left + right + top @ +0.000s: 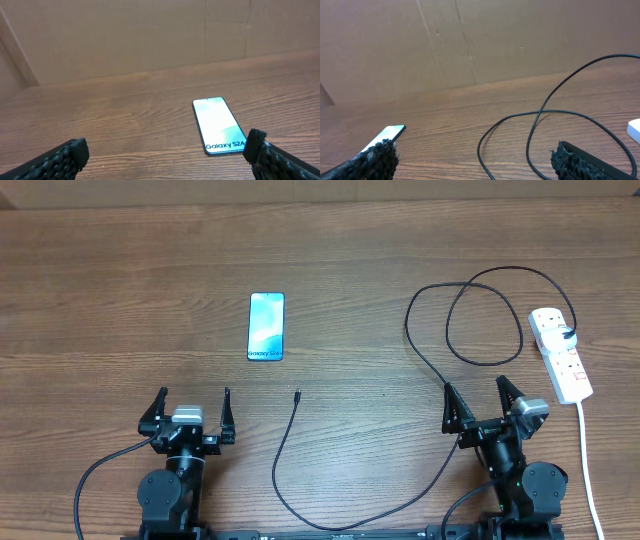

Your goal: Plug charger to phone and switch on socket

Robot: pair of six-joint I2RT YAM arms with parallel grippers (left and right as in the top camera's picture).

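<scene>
left gripper [194,395] spread | right gripper [474,386] spread | socket [562,356] — switch state too small to read

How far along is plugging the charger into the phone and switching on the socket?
Done: the charger looks plugged into the socket at its far end. In hand: nothing; the left gripper and right gripper sit with jaws open and empty. Left: the charger's tip lies apart from the phone, and the socket's switches are too small to tell whether they are on.
</scene>
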